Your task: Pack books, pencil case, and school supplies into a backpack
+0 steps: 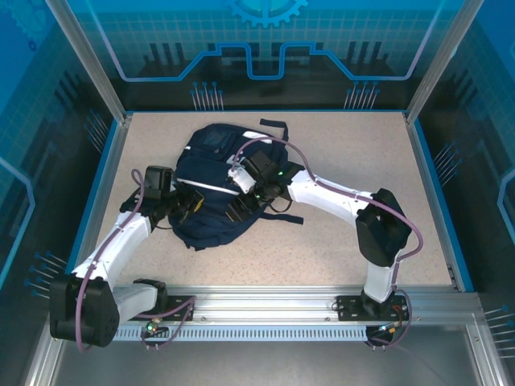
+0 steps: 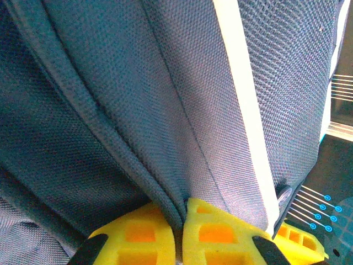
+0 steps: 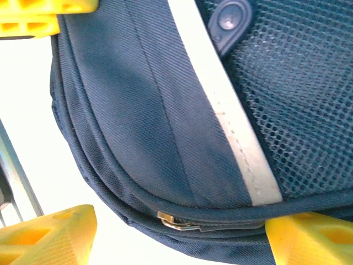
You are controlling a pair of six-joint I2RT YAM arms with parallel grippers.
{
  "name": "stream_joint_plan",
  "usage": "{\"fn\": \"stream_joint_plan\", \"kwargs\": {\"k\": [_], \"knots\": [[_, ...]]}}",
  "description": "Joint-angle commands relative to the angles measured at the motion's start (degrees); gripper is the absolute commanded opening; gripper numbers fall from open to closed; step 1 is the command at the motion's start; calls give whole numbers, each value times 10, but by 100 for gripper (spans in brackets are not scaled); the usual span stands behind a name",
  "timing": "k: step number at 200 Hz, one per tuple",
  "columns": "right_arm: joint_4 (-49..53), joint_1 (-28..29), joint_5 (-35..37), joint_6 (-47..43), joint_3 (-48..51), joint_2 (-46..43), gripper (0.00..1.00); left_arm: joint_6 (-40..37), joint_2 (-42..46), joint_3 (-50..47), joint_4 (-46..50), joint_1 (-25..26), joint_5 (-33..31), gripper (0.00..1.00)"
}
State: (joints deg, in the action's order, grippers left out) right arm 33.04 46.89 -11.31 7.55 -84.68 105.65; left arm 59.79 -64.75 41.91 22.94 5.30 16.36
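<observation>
The dark navy backpack [image 1: 211,153] lies flat in the middle of the table, with its white stripe [image 2: 242,110] and mesh panel [image 3: 298,94] seen close up. At its left lower side my left gripper [image 1: 190,207] is shut on a fold of the backpack fabric [image 2: 182,212], pinched between the yellow fingers [image 2: 220,234]. My right gripper [image 1: 241,209] stands open over the backpack's lower edge. Its yellow fingers [image 3: 49,237] are wide apart on either side of the zipper slider [image 3: 174,221]. The books, pencil case and school supplies are out of view.
Black straps [image 1: 278,217] trail off the backpack toward the front right. Blue rails [image 1: 434,201] border the speckled table [image 1: 362,153], and an aluminium rail [image 1: 265,301] runs along the near edge. My left gripper's yellow finger [image 3: 44,14] shows in the right wrist view.
</observation>
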Motion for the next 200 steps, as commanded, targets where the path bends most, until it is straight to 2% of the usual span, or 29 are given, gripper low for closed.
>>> {"fn": "stream_joint_plan", "kwargs": {"k": [1, 69, 101, 123, 140, 158, 200], "knots": [[6, 12, -33, -15, -18, 14, 79, -21, 12, 18, 14, 0, 18, 0], [30, 22, -28, -30, -11, 11, 55, -24, 9, 20, 12, 0, 17, 0], [34, 22, 4, -33, 2, -3, 33, -24, 6, 22, 11, 0, 18, 0], [37, 22, 36, -27, 3, -8, 14, -25, 5, 24, 12, 0, 17, 0], [39, 22, 60, -19, 4, -11, 5, -25, 7, 23, 13, 0, 13, 0], [34, 22, 80, -13, 12, -21, 0, -25, 7, 23, 15, 0, 12, 0], [22, 21, 126, 3, 41, -55, 0, -27, 8, 24, 17, 0, 12, 0]]}}
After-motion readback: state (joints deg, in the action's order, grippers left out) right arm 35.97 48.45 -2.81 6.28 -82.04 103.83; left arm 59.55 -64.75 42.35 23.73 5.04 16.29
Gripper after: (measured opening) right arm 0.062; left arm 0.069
